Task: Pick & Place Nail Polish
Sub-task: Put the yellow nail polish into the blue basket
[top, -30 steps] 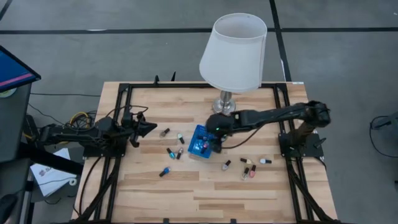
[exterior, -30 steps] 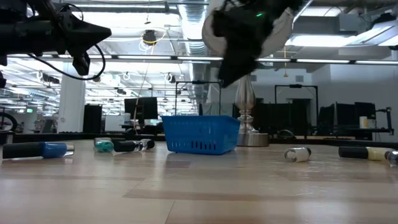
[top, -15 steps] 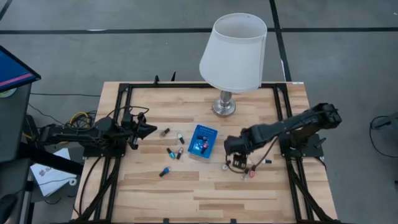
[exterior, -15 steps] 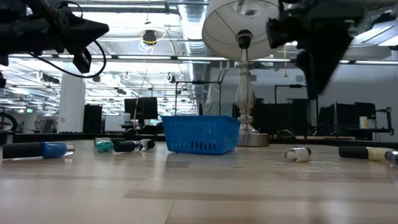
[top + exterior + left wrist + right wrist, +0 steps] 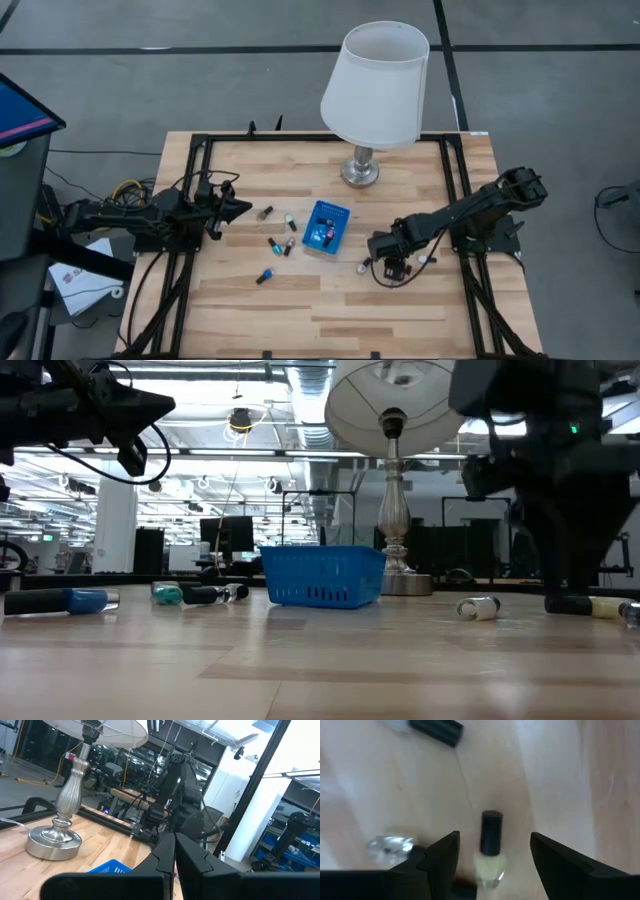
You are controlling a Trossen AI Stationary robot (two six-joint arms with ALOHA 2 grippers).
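The right gripper (image 5: pixel 392 270) was reached down low over the table (image 5: pixel 330 320), its arm stretched diagonally from the base at the table's right edge, and its fingers (image 5: pixel 442 852) stood wide apart just above the wood. Lying flat in the gap between them was a pale yellow bottle with a dark cap (image 5: pixel 491 845), touching neither finger. Just outside one finger lay a silvery bottle (image 5: pixel 389 845), and farther ahead of the fingertips a white bottle with a dark cap (image 5: pixel 432 727) lay on bare planks, with open wood around it. Beyond the gripper toward the table's middle sat the blue basket (image 5: pixel 326 227) with several bottles already inside, and behind it the lamp (image 5: pixel 372 90) stood near the far edge. Past the basket, a loose scatter of nail polish bottles (image 5: pixel 279 243) lay between it and the left gripper (image 5: pixel 240 208), which hovered above the table with its fingers (image 5: pixel 167 855) pressed together on nothing, the arm lying level from the left side. The near strip of the table lay open in front of both arms.
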